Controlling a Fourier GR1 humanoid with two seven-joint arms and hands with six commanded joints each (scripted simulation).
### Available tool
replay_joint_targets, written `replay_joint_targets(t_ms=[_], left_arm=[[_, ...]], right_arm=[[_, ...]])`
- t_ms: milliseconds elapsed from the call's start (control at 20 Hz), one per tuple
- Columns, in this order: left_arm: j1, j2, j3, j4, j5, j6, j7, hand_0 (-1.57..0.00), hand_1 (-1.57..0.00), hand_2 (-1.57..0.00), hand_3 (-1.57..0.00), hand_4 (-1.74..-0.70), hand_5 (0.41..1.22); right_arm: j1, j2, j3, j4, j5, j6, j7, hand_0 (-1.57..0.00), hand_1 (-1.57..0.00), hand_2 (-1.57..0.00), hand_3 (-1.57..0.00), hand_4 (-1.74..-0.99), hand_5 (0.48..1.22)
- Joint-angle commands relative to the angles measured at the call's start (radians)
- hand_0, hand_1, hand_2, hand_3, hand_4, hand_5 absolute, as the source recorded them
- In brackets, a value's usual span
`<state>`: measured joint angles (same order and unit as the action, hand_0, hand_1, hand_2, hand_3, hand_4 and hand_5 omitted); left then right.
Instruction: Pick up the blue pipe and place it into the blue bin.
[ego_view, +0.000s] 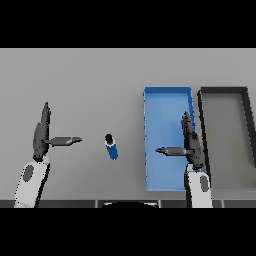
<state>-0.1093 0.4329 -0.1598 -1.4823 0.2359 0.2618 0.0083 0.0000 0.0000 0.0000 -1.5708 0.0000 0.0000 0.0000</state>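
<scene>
1. Seemingly unmarked, every item before us is bare of writing: we read no brand, label or lettering on any surface.
2. We see the blue pipe (111, 147), a short, smooth cylinder with a dark cap at its far end, lying on the plain grey counter (90, 80). It sits between the two arms and just left of the bin, touching neither robot hand.
3. We see the blue bin (167, 97), a long rectangular tray with thin raised walls and a flat, matte floor, standing right of the pipe. Just beside it on the right stands a dark grey bin (225, 95) of the same boxy shape.
4. We find the left robot hand (42, 135) at the left of the counter, well apart from the pipe, its dark fingers straight and pointing away, its thumb spread out toward the pipe; it holds nothing.
5. We find the right robot hand (191, 142) over the bin's right side, fingers likewise straight, thumb stretched leftward, holding nothing.
</scene>
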Motion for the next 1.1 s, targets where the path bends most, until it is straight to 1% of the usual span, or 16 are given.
replay_joint_targets(t_ms=[0, 200, 250, 300, 350, 400, 450, 550, 650, 750, 850, 900, 950, 1000, 1050], left_arm=[[-0.001, -0.001, 0.000, 0.000, 0.000, 0.001, -0.004, 0.00, 0.00, 0.00, 0.00, -0.97, 0.594], [-0.008, -0.003, 0.000, 0.006, -0.002, 0.001, -0.004, 0.00, 0.00, 0.00, 0.00, -0.97, 0.594], [-0.005, -0.006, -0.003, 0.004, -0.002, 0.001, -0.004, 0.00, 0.00, 0.00, 0.00, -0.97, 0.594], [-0.003, 0.070, -0.037, -0.004, -0.007, -0.119, -0.047, 0.00, 0.00, 0.00, 0.00, -0.97, 0.594], [-0.006, 0.119, -0.051, 0.010, -0.001, -0.207, -0.075, 0.00, 0.00, 0.00, 0.00, -0.97, 0.595], [-0.008, 0.152, -0.055, 0.034, 0.000, -0.266, -0.102, 0.00, 0.00, 0.00, 0.00, -0.97, 0.596], [0.001, 0.171, -0.060, 0.035, -0.003, -0.298, -0.127, 0.00, 0.00, 0.00, 0.00, -0.97, 0.596], [-0.002, 0.188, -0.070, 0.029, -0.003, -0.328, -0.131, 0.00, 0.00, 0.00, 0.00, -0.97, 0.597], [-0.004, 0.190, -0.081, 0.021, -0.001, -0.351, -0.145, 0.00, 0.00, 0.00, 0.00, -0.97, 0.593], [0.035, 0.212, -0.099, -0.032, 0.011, -0.394, -0.172, 0.00, 0.00, 0.00, 0.00, -0.97, 0.586], [0.056, 0.234, -0.132, -0.092, 0.014, -0.439, -0.168, 0.00, 0.00, 0.00, 0.00, -0.98, 0.578], [0.063, 0.243, -0.150, -0.120, 0.011, -0.451, -0.149, 0.00, 0.00, 0.00, 0.00, -0.99, 0.566], [0.075, 0.262, -0.165, -0.158, 0.009, -0.465, -0.128, 0.00, 0.00, 0.00, 0.00, -1.00, 0.548], [0.084, 0.260, -0.195, -0.188, -0.011, -0.463, -0.088, 0.00, 0.00, 0.00, 0.00, -1.00, 0.530], [0.082, 0.260, -0.217, -0.207, -0.019, -0.466, -0.039, 0.00, 0.00, 0.00, 0.00, -1.02, 0.512]], right_arm=[[-0.001, 0.000, -0.001, 0.001, -0.001, -0.001, 0.001, 0.00, 0.00, 0.00, 0.00, -1.210, 0.594], [-0.008, -0.003, -0.004, 0.006, -0.003, 0.000, 0.003, 0.00, 0.00, 0.00, 0.00, -1.210, 0.594], [-0.018, -0.001, -0.005, 0.006, -0.003, -0.005, 0.012, 0.00, 0.00, 0.00, 0.00, -1.210, 0.594], [-0.011, -0.075, 0.030, -0.016, 0.075, 0.017, -0.032, 0.00, 0.00, 0.00, 0.00, -1.210, 0.594], [0.006, -0.122, 0.054, -0.039, 0.120, 0.037, -0.064, 0.00, 0.00, 0.00, 0.00, -1.206, 0.592], [0.016, -0.140, 0.076, -0.056, 0.155, 0.041, -0.066, 0.00, 0.00, 0.00, 0.00, -1.198, 0.589], [0.031, -0.148, 0.093, -0.065, 0.178, 0.046, -0.081, 0.00, 0.00, 0.00, 0.00, -1.195, 0.588], [0.040, -0.158, 0.106, -0.075, 0.197, 0.051, -0.085, 0.00, 0.00, 0.00, 0.00, -1.190, 0.586], [0.029, -0.161, 0.109, -0.087, 0.207, 0.046, -0.050, 0.00, 0.00, 0.00, 0.00, -1.187, 0.585], [0.040, -0.170, 0.106, -0.085, 0.207, 0.050, -0.055, 0.00, 0.00, 0.00, 0.00, -1.181, 0.580], [0.043, -0.163, 0.103, -0.103, 0.191, 0.053, -0.055, 0.00, 0.00, 0.00, 0.00, -1.194, 0.579], [0.034, -0.157, 0.107, -0.100, 0.189, 0.054, -0.040, 0.00, 0.00, 0.00, 0.00, -1.200, 0.580], [0.035, -0.156, 0.108, -0.097, 0.184, 0.060, -0.044, 0.00, 0.00, 0.00, 0.00, -1.209, 0.581], [0.033, -0.153, 0.112, -0.103, 0.188, 0.056, -0.040, 0.00, 0.00, 0.00, 0.00, -1.214, 0.581], [0.035, -0.150, 0.109, -0.109, 0.174, 0.063, -0.048, 0.00, 0.00, 0.00, 0.00, -1.225, 0.580]])
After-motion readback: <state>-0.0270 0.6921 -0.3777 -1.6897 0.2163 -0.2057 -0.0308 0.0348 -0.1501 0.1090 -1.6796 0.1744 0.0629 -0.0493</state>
